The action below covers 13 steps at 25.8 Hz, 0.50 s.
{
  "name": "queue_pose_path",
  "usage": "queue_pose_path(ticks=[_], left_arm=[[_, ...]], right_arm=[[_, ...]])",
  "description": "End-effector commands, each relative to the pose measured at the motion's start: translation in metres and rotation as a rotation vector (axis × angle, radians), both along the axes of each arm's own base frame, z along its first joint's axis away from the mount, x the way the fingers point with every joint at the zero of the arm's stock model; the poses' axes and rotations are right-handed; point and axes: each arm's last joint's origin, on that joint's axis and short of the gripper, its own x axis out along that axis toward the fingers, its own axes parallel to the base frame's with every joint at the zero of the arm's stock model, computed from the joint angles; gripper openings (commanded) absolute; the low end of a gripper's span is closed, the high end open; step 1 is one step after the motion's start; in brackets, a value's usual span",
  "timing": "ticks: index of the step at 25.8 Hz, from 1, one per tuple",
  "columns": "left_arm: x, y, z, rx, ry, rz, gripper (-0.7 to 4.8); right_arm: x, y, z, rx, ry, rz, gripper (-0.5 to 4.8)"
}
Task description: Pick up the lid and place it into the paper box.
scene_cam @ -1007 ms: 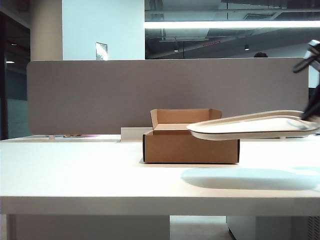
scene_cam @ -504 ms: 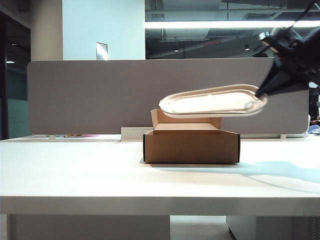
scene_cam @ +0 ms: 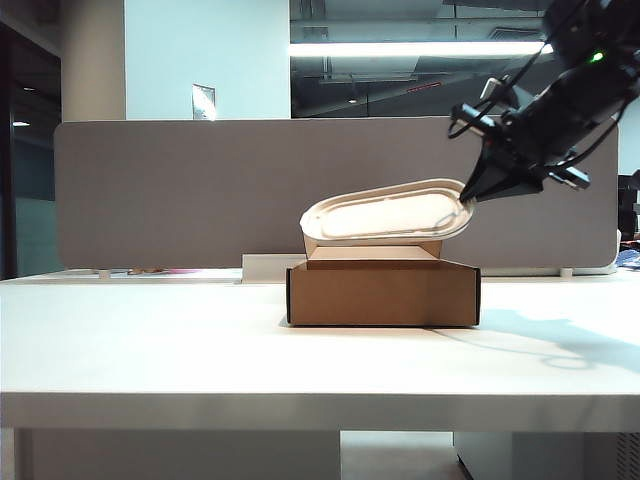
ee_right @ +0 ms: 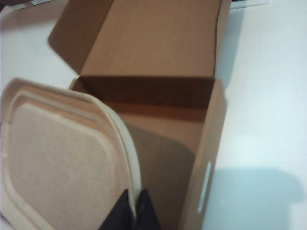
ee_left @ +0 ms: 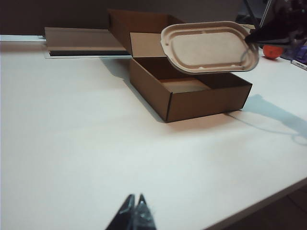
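Lid (scene_cam: 385, 212) hangs tilted over the paper box (scene_cam: 382, 291), pinched by its rim in my right hand (scene_cam: 468, 194), so I'd level it before lowering; left hand (ee_left: 134, 211), closed and empty, waits low over the worktop (scene_cam: 150, 340).

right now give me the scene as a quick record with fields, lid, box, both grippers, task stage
lid: off-white oblong pulp lid, tilted, in the air above the box opening
paper box: brown corrugated box on the white table, back flap raised, nothing visible inside
right gripper: shut on the lid's rim at one end, above the box
left gripper: shut, low over bare table, away from the box
task stage: lid lifted and over the box, not yet placed
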Motion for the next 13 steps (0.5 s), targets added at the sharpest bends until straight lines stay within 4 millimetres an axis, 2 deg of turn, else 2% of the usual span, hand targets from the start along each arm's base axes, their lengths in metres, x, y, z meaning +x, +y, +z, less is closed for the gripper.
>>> queue_pose_path(ticks=[1, 5, 11, 12, 13], left_arm=[[0.0, 0.0, 0.002, 0.002, -0.017, -0.006, -0.05], [0.0, 0.0, 0.002, 0.002, -0.017, -0.005, -0.05], [0.0, 0.0, 0.002, 0.003, -0.018, -0.004, -0.05], [0.0, 0.0, 0.002, 0.003, -0.018, -0.004, -0.05], [0.0, 0.0, 0.002, 0.003, -0.018, -0.004, -0.05]], right_arm=[[0.011, 0.005, 0.0, -0.041, -0.033, -0.012, -0.02], [0.021, 0.008, -0.012, -0.073, -0.02, -0.012, -0.02], [0.025, 0.009, -0.027, -0.08, 0.022, -0.01, 0.02], [0.025, 0.009, -0.029, -0.081, 0.028, -0.01, 0.51], [0.025, 0.009, -0.028, -0.081, 0.027, -0.009, 1.22]])
